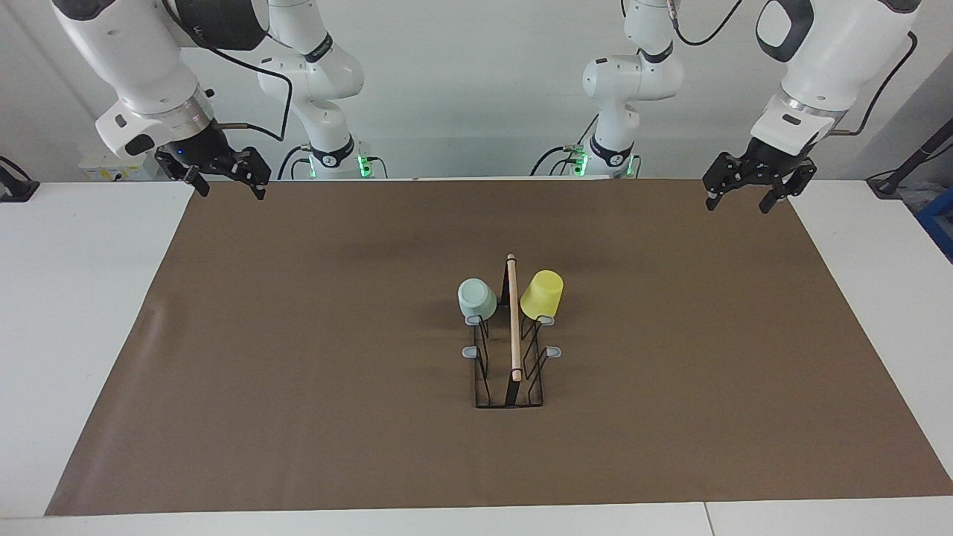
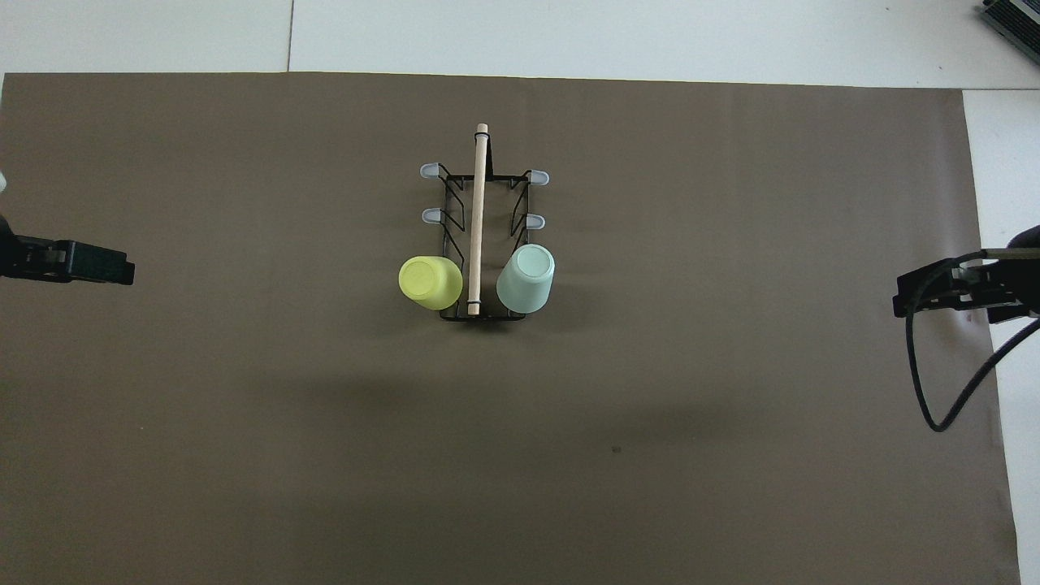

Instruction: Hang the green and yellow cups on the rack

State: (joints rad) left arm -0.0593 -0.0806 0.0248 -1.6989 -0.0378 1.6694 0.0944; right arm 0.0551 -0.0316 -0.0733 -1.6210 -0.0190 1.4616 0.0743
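We see the left end effector (image 1: 737, 197) wide and empty above the brown mat's (image 1: 298, 335) edge; the right end effector (image 1: 229, 184) likewise; yellow cup (image 1: 542, 294) and green cup (image 1: 476, 298) hang inverted on the rack (image 1: 510, 372), mid-surface.
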